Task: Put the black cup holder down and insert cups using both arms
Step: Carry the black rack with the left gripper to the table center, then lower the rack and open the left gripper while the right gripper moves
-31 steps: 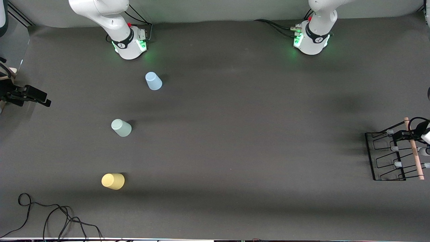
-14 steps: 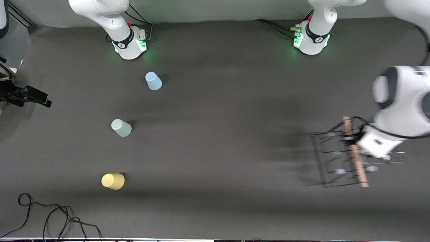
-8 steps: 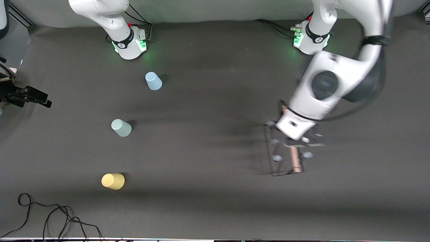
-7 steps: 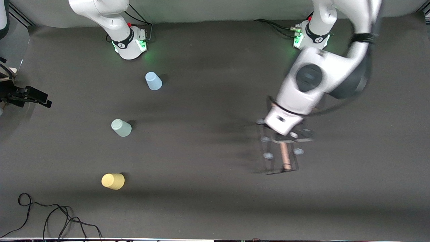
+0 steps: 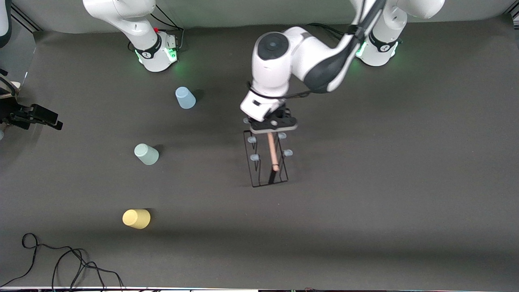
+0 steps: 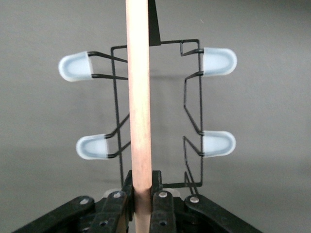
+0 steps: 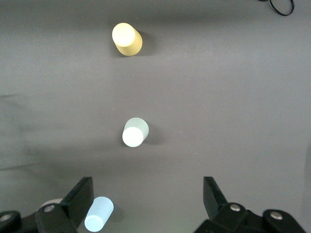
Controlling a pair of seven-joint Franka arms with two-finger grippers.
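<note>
Black thin-wire cup holder (image 5: 265,162) has a smooth wooden rod (image 6: 138,97); the table (image 5: 365,182) is matt grey.

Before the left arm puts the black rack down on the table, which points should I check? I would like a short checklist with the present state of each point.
1. Grip on rack: the left gripper is shut on the wooden rod of the black cup holder. Ok.
2. Rack level: it hangs under the gripper and whether it is level or touching the table cannot be judged. Cannot tell.
3. Landing spot: the table around the rack is bare. Ok.
4. Cups apart from the rack: the blue cup, green cup and yellow cup all stand toward the right arm's end. Ok.
5. Right gripper: open, waiting above the cups. Ok.
</note>
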